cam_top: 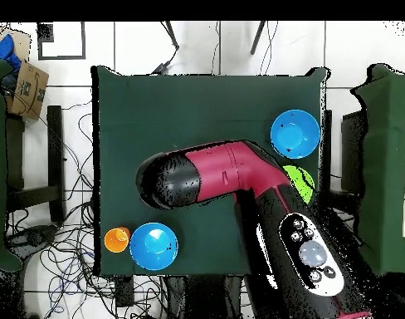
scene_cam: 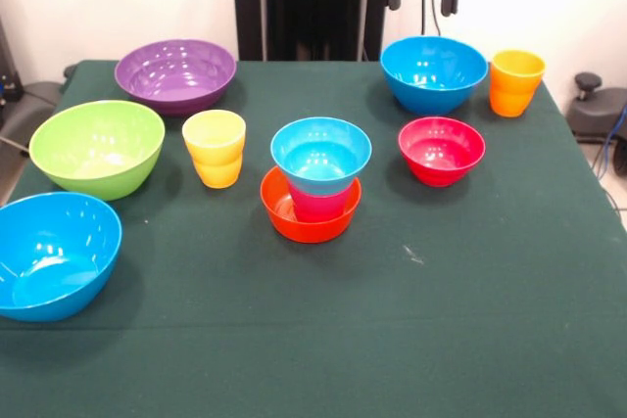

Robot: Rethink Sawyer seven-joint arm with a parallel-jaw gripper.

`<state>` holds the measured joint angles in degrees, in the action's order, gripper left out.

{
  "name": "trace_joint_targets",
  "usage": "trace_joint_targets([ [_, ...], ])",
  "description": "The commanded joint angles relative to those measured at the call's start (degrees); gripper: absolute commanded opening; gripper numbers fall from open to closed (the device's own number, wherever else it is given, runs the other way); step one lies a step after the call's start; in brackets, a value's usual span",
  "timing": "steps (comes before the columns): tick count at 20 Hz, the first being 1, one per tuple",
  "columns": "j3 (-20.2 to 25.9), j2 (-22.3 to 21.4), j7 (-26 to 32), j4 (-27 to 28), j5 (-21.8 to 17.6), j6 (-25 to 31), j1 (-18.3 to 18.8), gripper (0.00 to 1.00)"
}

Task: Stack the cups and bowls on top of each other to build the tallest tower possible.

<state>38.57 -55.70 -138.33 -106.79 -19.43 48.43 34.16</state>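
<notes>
Standing at the green surface's [scene_cam: 470, 320] centre in the front view, the tower [scene_cam: 313, 183] is being formed by a light blue bowl [scene_cam: 320, 152] on a red-pink cup [scene_cam: 319, 205] in the orange bowl [scene_cam: 306, 222]. The purple bowl [scene_cam: 176, 73] is lying at eleven o'clock, the yellow cup [scene_cam: 215, 147] at ten. The arm [cam_top: 214, 176] is being seen overhead; its jaws are open

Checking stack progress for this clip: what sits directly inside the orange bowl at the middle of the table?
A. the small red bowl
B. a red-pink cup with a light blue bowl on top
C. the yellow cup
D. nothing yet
B: in the front view the orange bowl holds the red-pink cup, and the light blue bowl rests on that cup.
</notes>
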Motion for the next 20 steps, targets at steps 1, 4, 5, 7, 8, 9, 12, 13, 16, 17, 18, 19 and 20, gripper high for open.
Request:
trace_joint_targets([
  [1, 2.2, 3.5, 11.1, -2.4, -3.9, -2.3, 0.3, 1.0],
  [4, 2.5, 3.7, 11.0, -2.5, -4.0, -2.4, 0.5, 1.0],
  [5, 2.6, 3.7, 11.0, -2.5, -4.0, -2.4, 0.6, 1.0],
  [7, 2.7, 3.8, 11.0, -2.5, -4.1, -2.3, 0.7, 1.0],
  [8, 2.8, 3.8, 11.0, -2.5, -4.1, -2.4, 0.7, 1.0],
  [9, 2.9, 3.8, 10.9, -2.5, -4.1, -2.3, 0.8, 1.0],
  [12, 3.0, 3.9, 11.0, -2.5, -4.2, -2.2, 0.9, 1.0],
  [13, 3.1, 3.9, 11.0, -2.5, -4.3, -2.3, 0.9, 1.0],
  [16, 3.2, 4.0, 11.1, -2.5, -4.4, -2.4, 1.0, 1.0],
  [17, 3.2, 4.0, 11.1, -2.5, -4.5, -2.5, 1.1, 1.0],
  [18, 3.3, 4.1, 11.1, -2.6, -4.5, -2.6, 1.1, 1.0],
  [19, 3.3, 4.1, 11.2, -2.6, -4.6, -2.6, 1.2, 1.0],
  [20, 3.4, 4.0, 11.2, -2.7, -4.6, -2.7, 1.2, 1.0],
])
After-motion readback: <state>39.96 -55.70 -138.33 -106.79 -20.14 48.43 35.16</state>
